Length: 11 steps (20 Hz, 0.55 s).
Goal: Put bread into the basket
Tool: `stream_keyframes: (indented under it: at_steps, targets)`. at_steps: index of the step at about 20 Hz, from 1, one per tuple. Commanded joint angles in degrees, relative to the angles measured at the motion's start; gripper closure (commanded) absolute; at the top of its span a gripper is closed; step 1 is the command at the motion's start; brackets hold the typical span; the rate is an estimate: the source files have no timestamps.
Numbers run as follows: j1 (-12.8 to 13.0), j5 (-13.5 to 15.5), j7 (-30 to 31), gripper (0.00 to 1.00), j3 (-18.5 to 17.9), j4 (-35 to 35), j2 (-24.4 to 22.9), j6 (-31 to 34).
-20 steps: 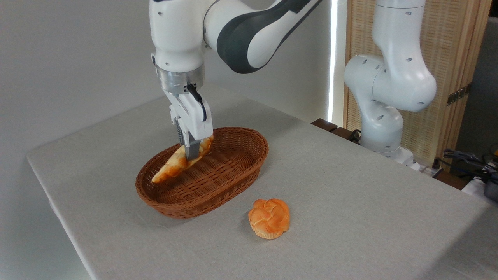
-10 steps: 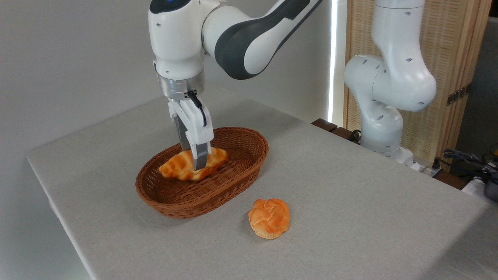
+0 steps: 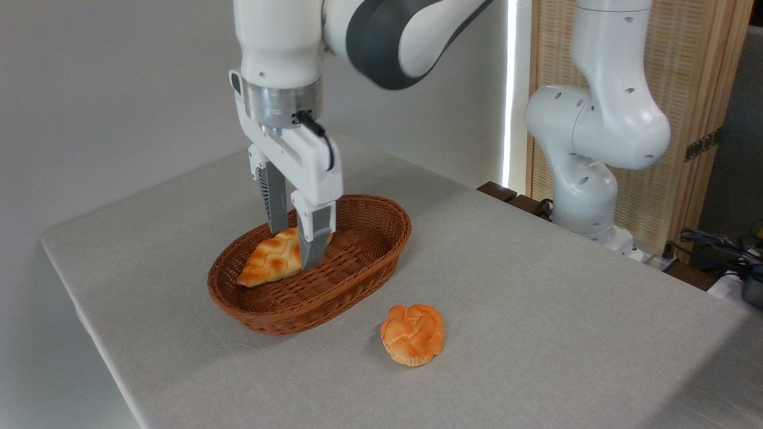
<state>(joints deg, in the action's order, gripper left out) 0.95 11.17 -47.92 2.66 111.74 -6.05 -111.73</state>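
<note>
Camera view from a fixed spot, looking down across a table (image 3: pixel 536 310) covered in a pale grey cloth. An oval, shallow basket (image 3: pixel 357 280) of reddish-brown woven wicker sits on the left half of the table. Inside it lies the bread (image 3: pixel 271 262), resting on the basket floor toward the left end, with its narrow tip pointing at the left rim. Nothing else is in the basket.

Beyond the table, a plain light grey wall fills the left and centre of the room. A slatted wooden screen (image 3: pixel 673 89) stands at the right, and a bright strip of light runs down beside it. Dark cables and some equipment lie at the far right edge.

A white and grey robot arm (image 3: pixel 393 36) reaches in from the top, with a second white arm standing behind the table's far right edge. Its gripper (image 3: pixel 295 250) points straight down into the basket, the two fingers spread apart, one on either side of the loaf's thicker end, no longer clamping it.

The bread is a long, tapered braided loaf, golden-orange with pale cream seams between the plaits. A small round knotted bun (image 3: pixel 413 333), orange as well, sits on the cloth just in front of the basket, apart from it.
</note>
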Motion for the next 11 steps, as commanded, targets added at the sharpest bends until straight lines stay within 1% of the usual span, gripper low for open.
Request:
stream_keyframes:
  at_steps: [1, 2, 3, 4, 5, 11]
  targets:
    - [0.0, -3.0, 1.3, 0.0, -2.7, -2.8, 0.0, 3.6]
    - [0.0, -5.6, 1.5, 0.0, -2.5, -2.8, 0.1, 3.9]
    - [0.0, -7.5, 2.7, 0.0, -2.0, -2.8, 0.1, 4.6]
    - [0.1, -8.3, 4.7, 0.0, -1.9, -2.8, 0.1, 5.2]
    - [0.3, -8.4, 6.2, 0.0, -1.8, -2.8, 0.1, 5.2]
    - [0.5, -8.2, 9.9, 0.0, -2.0, -2.8, 0.2, 5.2]
